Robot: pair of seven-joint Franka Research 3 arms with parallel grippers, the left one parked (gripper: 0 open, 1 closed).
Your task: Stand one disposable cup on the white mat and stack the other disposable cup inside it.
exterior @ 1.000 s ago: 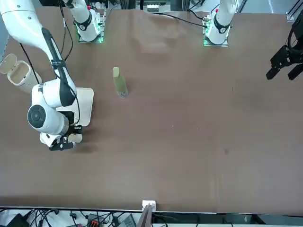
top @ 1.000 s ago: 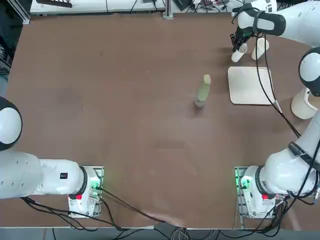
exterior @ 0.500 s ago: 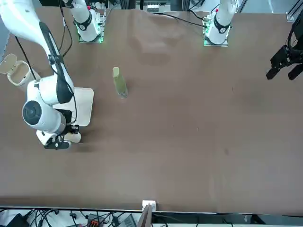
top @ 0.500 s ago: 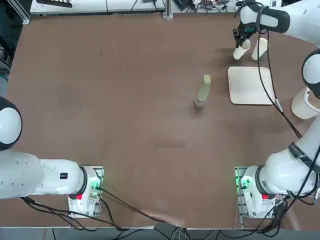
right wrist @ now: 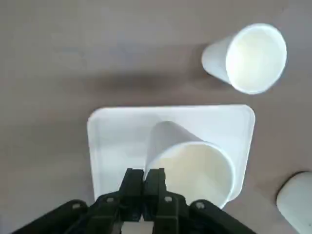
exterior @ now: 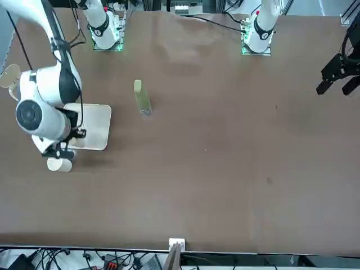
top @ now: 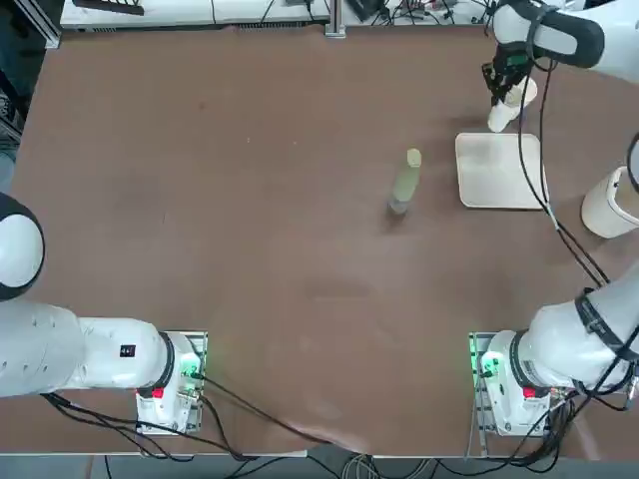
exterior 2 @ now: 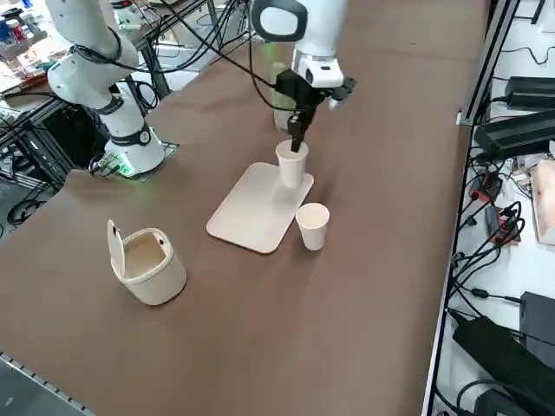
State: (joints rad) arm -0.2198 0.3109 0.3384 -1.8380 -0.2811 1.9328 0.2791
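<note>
My right gripper [exterior 2: 297, 146] is shut on the rim of one white disposable cup [exterior 2: 292, 166]. It holds the cup upright, slightly tilted, over the far edge of the white mat [exterior 2: 251, 212]. I cannot tell whether the cup's base touches the mat. In the wrist view the shut fingers [right wrist: 132, 181] pinch the rim of the held cup [right wrist: 190, 165] above the mat [right wrist: 117, 131]. The other disposable cup [exterior 2: 313, 225] stands upright on the bare table just beyond the mat; it also shows in the wrist view [right wrist: 251, 56] and in the front view [exterior: 59, 164].
A cream round tub [exterior 2: 147, 264] with its lid up stands on the table to the robot's right of the mat [top: 499, 175]. A green bottle [top: 405, 185] stands to the mat's left. The table's far edge is well behind the cups.
My right gripper has carried the held cup from the bare table beside the other cup to the mat's far edge. The other cup, the bottle and the tub have stayed put.
</note>
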